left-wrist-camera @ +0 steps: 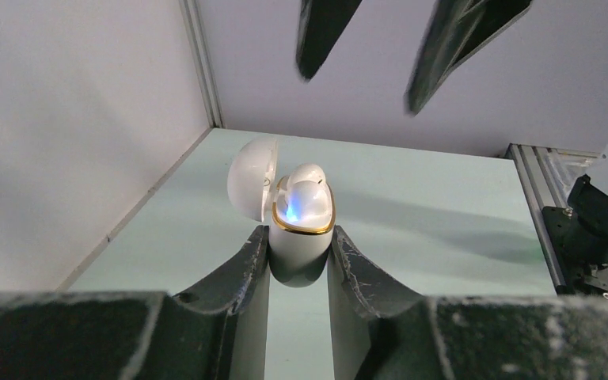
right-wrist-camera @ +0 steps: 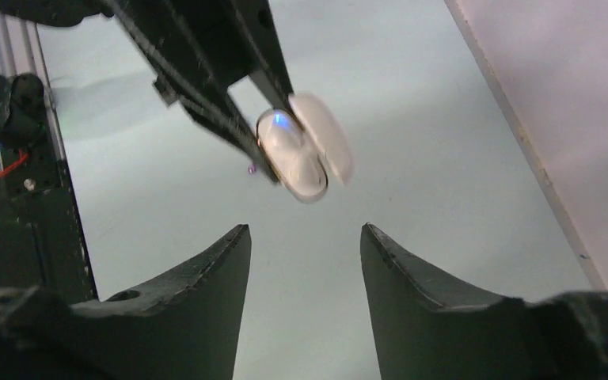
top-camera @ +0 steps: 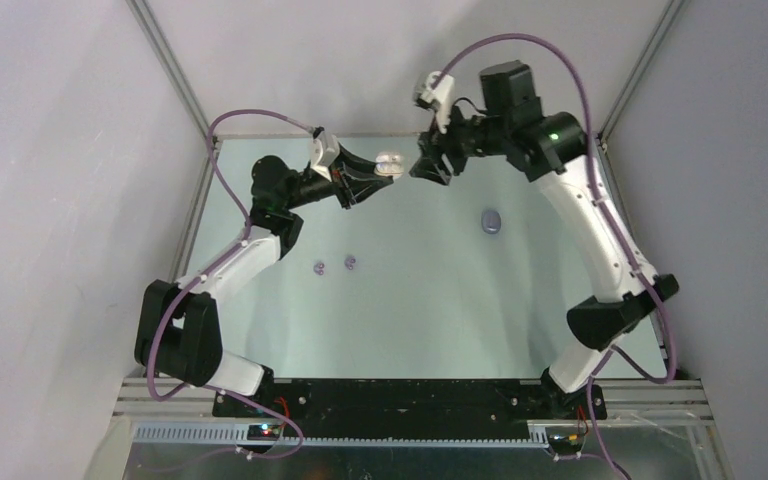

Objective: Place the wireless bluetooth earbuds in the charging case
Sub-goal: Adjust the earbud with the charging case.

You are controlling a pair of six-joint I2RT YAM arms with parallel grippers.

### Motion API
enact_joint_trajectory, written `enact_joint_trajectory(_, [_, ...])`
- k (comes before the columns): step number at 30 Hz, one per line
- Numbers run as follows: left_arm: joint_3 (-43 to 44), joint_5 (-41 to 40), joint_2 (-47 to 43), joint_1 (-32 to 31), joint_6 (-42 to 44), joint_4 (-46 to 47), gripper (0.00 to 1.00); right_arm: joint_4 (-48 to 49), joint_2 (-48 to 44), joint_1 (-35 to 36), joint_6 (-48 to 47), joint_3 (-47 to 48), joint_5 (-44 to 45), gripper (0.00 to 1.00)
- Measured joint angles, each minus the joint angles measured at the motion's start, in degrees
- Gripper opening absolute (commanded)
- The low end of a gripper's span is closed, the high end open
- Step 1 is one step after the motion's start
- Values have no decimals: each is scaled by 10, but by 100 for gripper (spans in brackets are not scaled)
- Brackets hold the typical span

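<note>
Left claw (left-wrist-camera: 301,257): clamped on the white charging case (left-wrist-camera: 301,241), held up at 12 o'clock over the table (top-camera: 410,320).
Right claw (right-wrist-camera: 305,237): jaws apart and empty, at the case's 3 o'clock.
Done: the white earbuds (left-wrist-camera: 307,186) look seated; blue light on, lid (left-wrist-camera: 252,180) up.
Left to do: the purple earbuds (top-camera: 320,266) lie at 9 o'clock; the purple oval case (top-camera: 492,220), likely theirs, is at 2 o'clock.
Materials: glossy hard egg-shaped shell with a gold rim; matte pale table.

Looks like a robotics lab, a closed test cell. Boxes a pale green table (top-camera: 430,300) in with plain grey panels (top-camera: 50,200) on aluminium posts (top-camera: 172,68). Bolts a left arm (top-camera: 240,260) and a right arm (top-camera: 600,240) to a black plate (top-camera: 410,395) at the table's near edge. Trails purple cables (top-camera: 525,36) in loose loops, with a slotted duct (top-camera: 190,433) and small lit boards (top-camera: 265,431) in front of the plate.
</note>
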Motion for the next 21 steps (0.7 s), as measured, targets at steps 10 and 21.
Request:
enact_joint_trajectory(10, [0, 19, 3, 2, 7, -42, 0, 57, -82, -52, -60, -128, -139, 80])
enact_joint_trajectory(21, [0, 40, 2, 3, 60, -117, 0, 111, 1, -51, -60, -132, -202, 81])
